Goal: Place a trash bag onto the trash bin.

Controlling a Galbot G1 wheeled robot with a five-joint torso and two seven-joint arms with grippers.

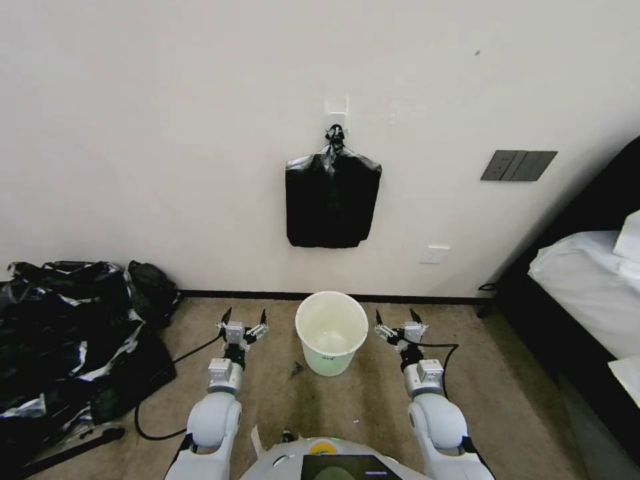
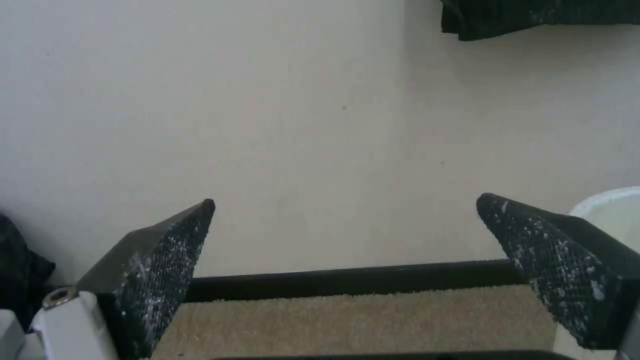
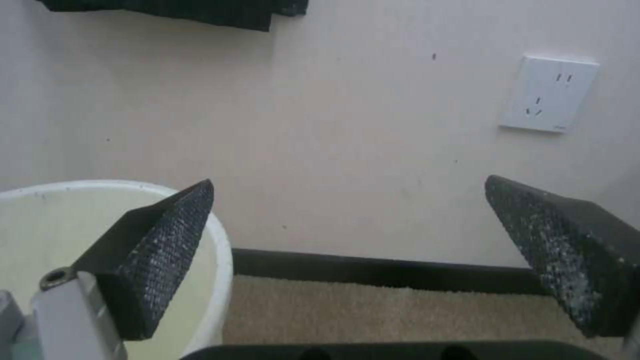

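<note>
The trash bin [image 1: 331, 333], a small round white bucket, stands open and unlined on the carpet close to the wall. My left gripper [image 1: 245, 318] hovers just left of it, open and holding nothing. On the bin's other side my right gripper [image 1: 397, 315] is open and holds nothing as well. In the left wrist view the left gripper [image 2: 347, 200] faces the wall, with the bin's rim [image 2: 617, 200] beside one finger. The right wrist view has the right gripper [image 3: 347, 182] spread wide, one finger over the bin's rim [image 3: 100, 186]. The trash bag hangs from a wall hook above the bin.
The flat black trash bag with a knotted top hangs from a wall hook above the bin. A big heap of black plastic [image 1: 60, 333] lies at the left, with a black cable [image 1: 193, 350] beside it. A bed [image 1: 587, 280] stands at the right.
</note>
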